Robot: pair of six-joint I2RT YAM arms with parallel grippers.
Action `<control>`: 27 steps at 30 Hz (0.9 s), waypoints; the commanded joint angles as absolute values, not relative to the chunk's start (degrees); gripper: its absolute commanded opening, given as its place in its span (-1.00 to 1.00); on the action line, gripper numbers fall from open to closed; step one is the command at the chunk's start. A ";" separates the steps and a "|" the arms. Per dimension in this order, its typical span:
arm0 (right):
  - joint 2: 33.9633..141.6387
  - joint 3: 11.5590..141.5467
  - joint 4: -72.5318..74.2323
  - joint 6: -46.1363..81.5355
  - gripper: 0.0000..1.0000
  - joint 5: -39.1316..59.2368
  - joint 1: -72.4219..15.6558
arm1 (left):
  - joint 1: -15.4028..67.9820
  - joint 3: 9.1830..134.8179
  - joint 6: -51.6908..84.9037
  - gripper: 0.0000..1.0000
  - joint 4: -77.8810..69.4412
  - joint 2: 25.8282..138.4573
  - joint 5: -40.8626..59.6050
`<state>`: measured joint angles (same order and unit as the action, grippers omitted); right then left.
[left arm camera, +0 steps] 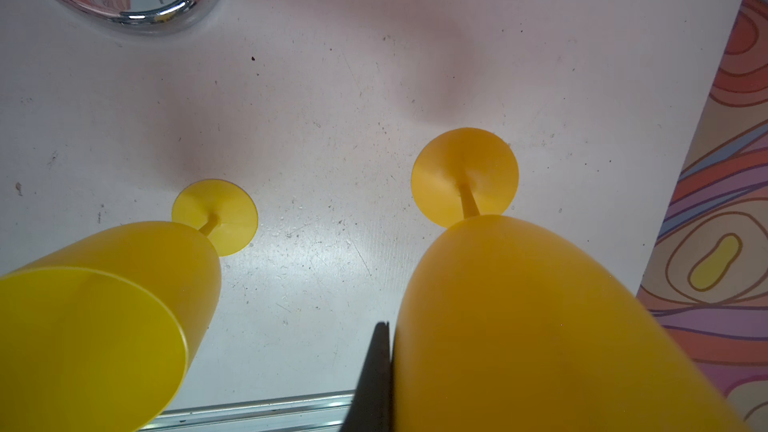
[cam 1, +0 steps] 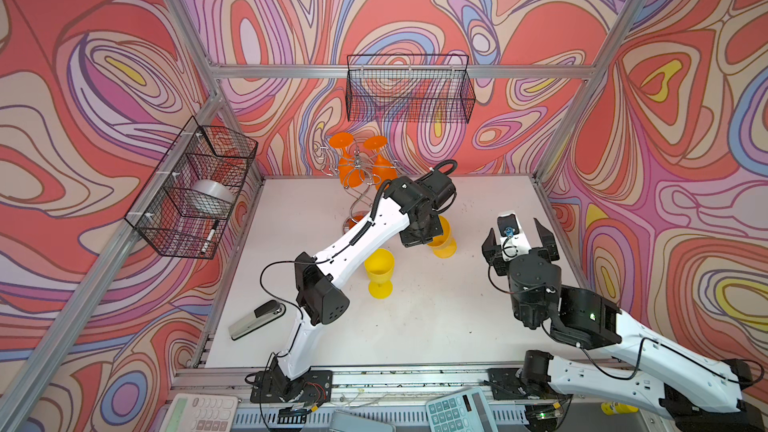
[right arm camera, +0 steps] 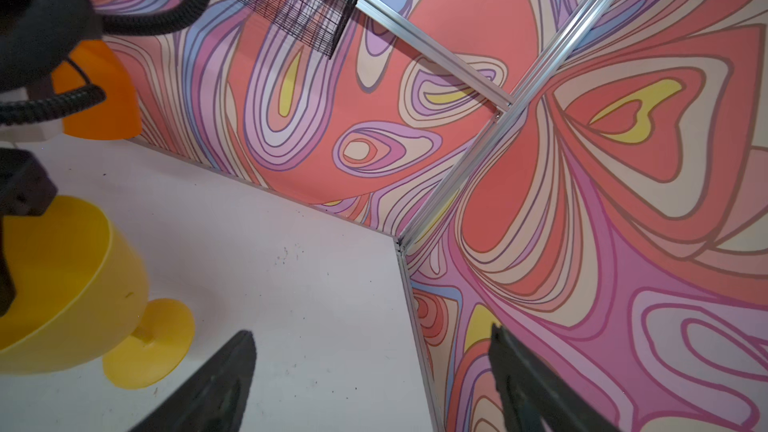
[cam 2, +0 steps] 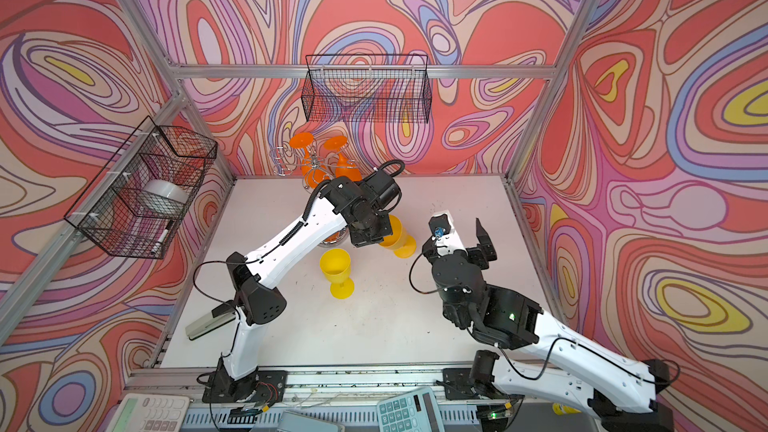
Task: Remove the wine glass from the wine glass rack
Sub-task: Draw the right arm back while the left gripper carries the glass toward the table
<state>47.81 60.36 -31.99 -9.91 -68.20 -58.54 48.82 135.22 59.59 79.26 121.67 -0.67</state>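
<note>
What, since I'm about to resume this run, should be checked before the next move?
1. Grip: the left gripper is shut on the bowl wall of the held yellow glass: ok.
2. Foot of the held yellow glass resting on the table: not ok; it is off the table.
3. Neighbour: the other yellow glass stands upright, apart from the held one: ok.
4. Spare arm: the right gripper is open, empty and off to the side: ok.
5. Clearing of the wine glass rack: not ok; two orange glasses hang upside down on it.
</note>
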 commanded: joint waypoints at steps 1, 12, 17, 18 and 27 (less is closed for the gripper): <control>51.04 66.16 -39.89 -1.63 0.86 -56.33 -51.13 | 49.20 134.74 56.26 -1.00 81.08 123.52 -2.88; 64.79 80.30 -46.01 5.57 0.86 -37.53 -36.12 | 49.21 138.14 46.61 -1.00 83.00 128.17 -6.08; 65.83 80.79 -46.24 7.35 0.85 -34.52 -33.48 | 48.83 139.33 40.11 -1.00 83.19 129.76 -6.09; 65.75 80.64 -46.24 7.60 0.85 -34.14 -33.17 | 48.56 139.77 39.30 -1.00 83.61 130.05 -6.24; 64.38 79.10 -45.62 8.53 0.85 -32.98 -31.92 | 46.41 141.04 31.58 -1.00 85.50 130.42 -6.79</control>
<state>65.36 79.59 -45.06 7.38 -34.17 -32.53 47.07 139.52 36.10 81.89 129.64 -5.28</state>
